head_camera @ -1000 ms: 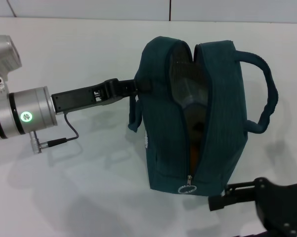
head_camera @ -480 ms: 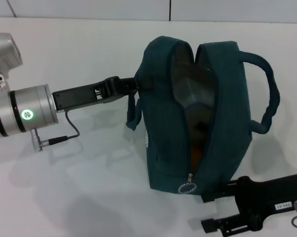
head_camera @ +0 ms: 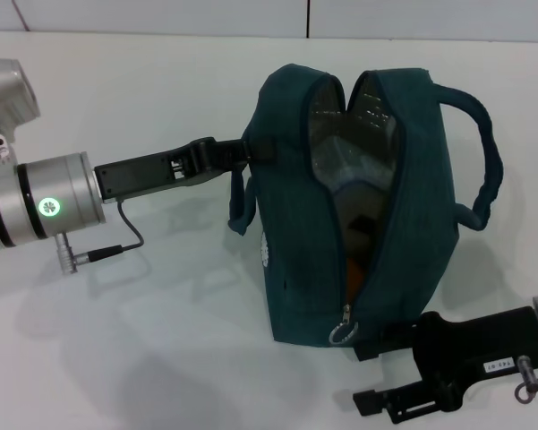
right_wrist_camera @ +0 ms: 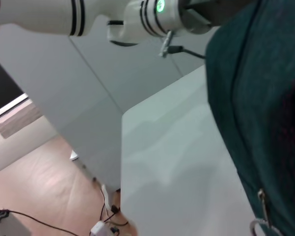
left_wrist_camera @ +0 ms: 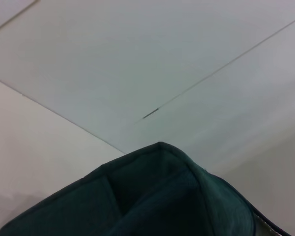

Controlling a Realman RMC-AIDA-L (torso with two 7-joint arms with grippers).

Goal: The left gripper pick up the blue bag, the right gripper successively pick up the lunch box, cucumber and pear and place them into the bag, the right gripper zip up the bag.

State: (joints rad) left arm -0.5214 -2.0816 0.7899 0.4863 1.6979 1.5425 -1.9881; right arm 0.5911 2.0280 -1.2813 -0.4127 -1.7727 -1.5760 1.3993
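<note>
On the white surface (head_camera: 161, 340) stands the blue bag (head_camera: 295, 233), its ribbed fabric mouth gaping over silver foil lining. Only the head view shows the left gripper (head_camera: 251, 150) pinching the bag's left side and the right gripper (head_camera: 376, 376), fingers spread, low beside the metal ring pull (head_camera: 343, 333); the right wrist view catches that ring too.

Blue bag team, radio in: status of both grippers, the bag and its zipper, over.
Left gripper shut on the blue bag, holding its left side. Right gripper open, beside the bag's base near the zipper pull. Zipper unzipped, bag gaping. Nothing blocking.
</note>
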